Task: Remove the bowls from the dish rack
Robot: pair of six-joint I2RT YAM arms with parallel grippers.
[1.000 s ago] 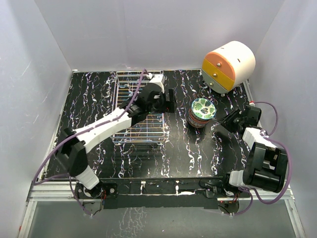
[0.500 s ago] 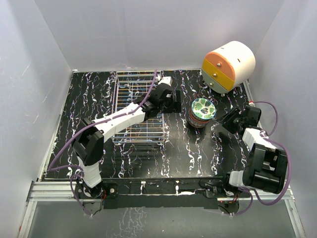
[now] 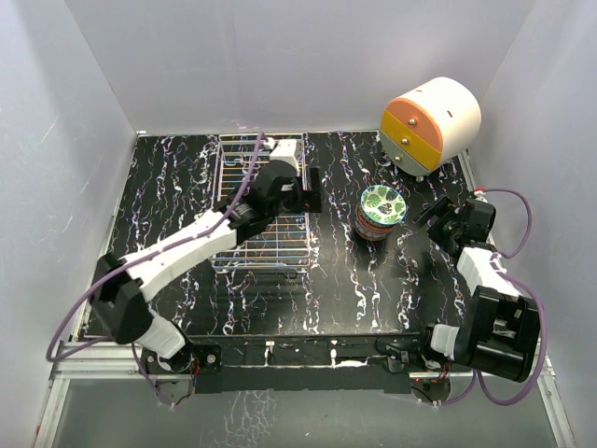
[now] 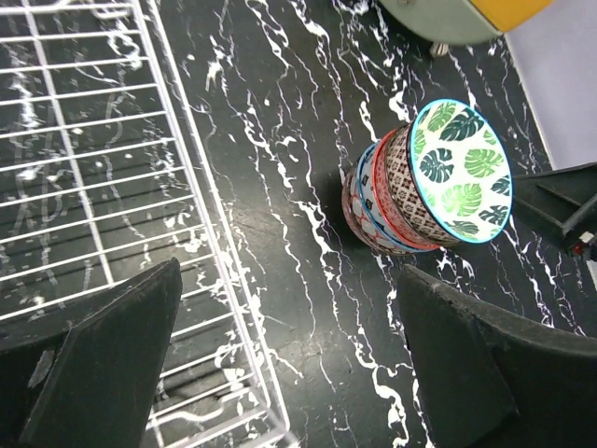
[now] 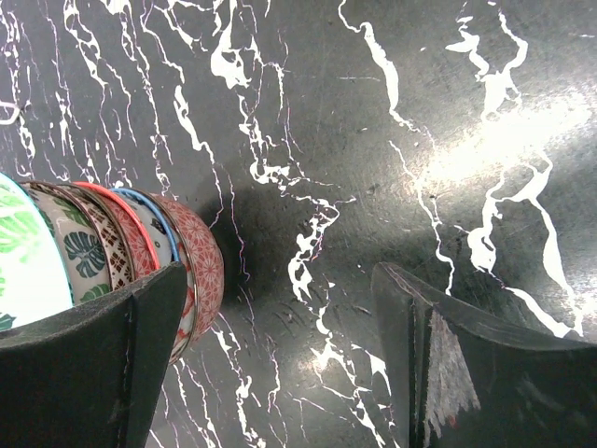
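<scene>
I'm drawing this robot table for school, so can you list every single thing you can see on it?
bowls: one stack, at least four rims showing; red, blue and green-leaf patterns; on the table, right of the rack
dish rack: one; silver wire; left of the table's middle, toward the back
drawer unit: one; white and orange; far right corner
table: one; black with white marbling
left gripper: one; black; open, over the rack's right edge
right gripper: one; black; open, just right of the bowls
cables: two; purple; one along each arm
</scene>
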